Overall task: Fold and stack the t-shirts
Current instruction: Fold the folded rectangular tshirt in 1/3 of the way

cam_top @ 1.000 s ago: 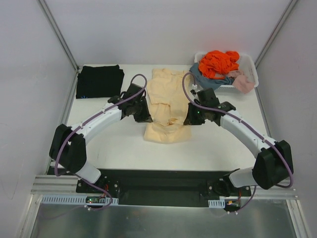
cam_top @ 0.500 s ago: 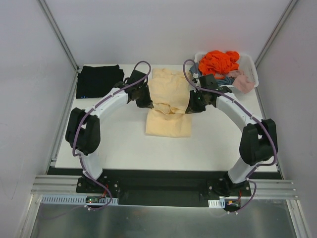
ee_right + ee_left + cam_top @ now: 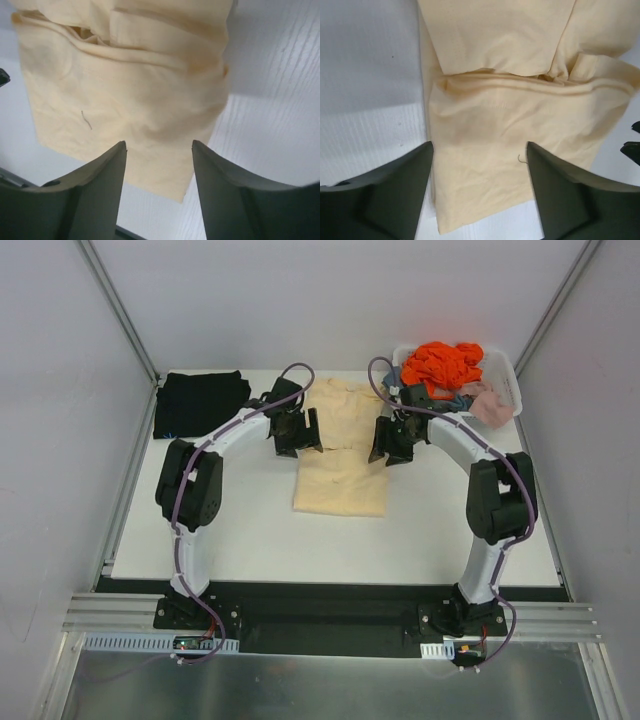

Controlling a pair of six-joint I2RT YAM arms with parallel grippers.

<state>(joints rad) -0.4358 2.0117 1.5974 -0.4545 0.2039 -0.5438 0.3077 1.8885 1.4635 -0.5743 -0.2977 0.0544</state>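
Jaws both parted and empty over cream t-shirt [image 3: 340, 472], white table [image 3: 240, 530], black t-shirt [image 3: 200, 403] far left, grey walls [image 3: 330, 300]

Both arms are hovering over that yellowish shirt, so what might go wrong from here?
The pale cream-yellow cloth t-shirt lies folded over but rumpled along its crease, so the fold may slip or end crooked. The left tool and right tool hang open over it; a finger might snag the cloth and drag it open. Stacking it with the folded black cloth t-shirt at the far left means a carry, and a loose bundle may fall apart.
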